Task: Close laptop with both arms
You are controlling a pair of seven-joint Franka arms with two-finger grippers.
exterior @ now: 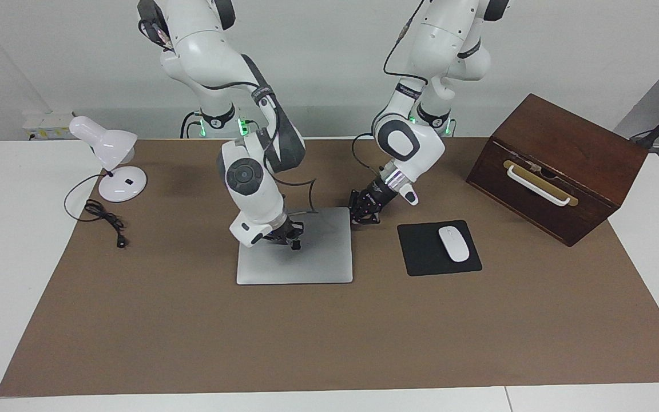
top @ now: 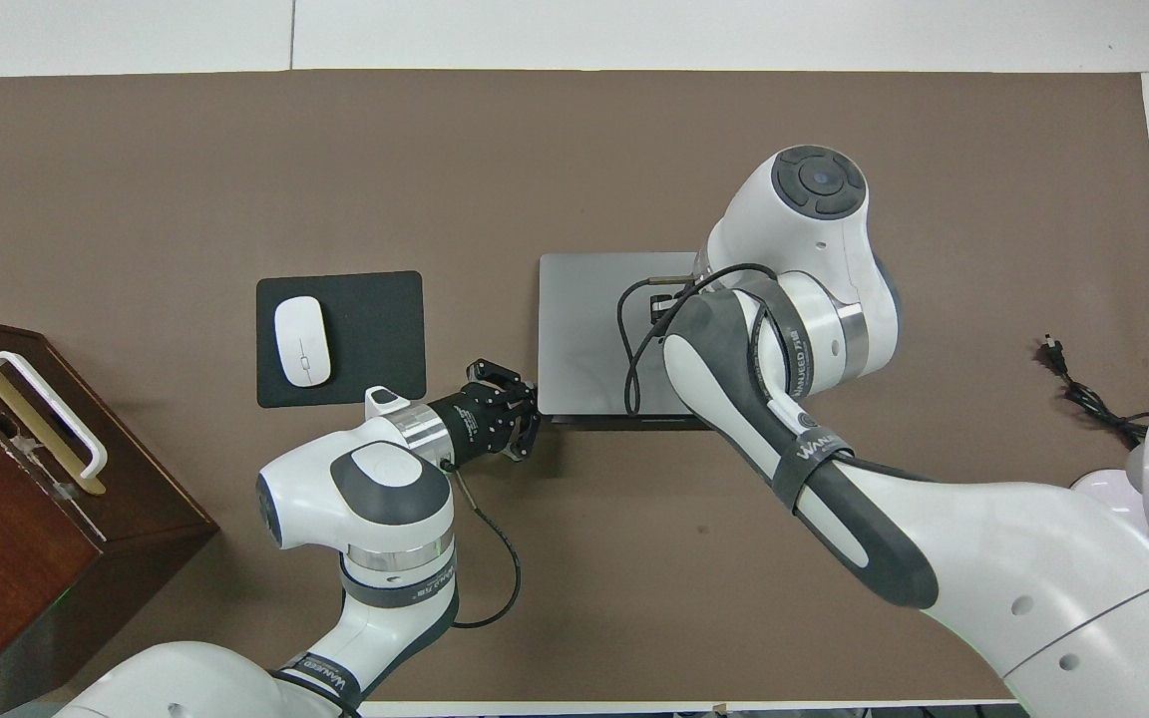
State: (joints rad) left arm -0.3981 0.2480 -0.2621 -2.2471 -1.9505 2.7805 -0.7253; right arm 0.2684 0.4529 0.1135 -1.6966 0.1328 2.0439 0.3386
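With the laptop (exterior: 306,257) lid flat under the closed-fingered right gripper (exterior: 290,236), press evenly while the left gripper (exterior: 365,215), fingers together, steadies the adjacent corner.

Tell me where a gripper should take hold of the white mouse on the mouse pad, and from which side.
Grip the white mouse across its narrow width at mid-body, coming straight down from above. It lies flat on the black mouse pad, a low, smooth, rounded oval, so a sideways approach would probably slide off; its two long flanks look the likeliest surfaces for fingers to pinch.
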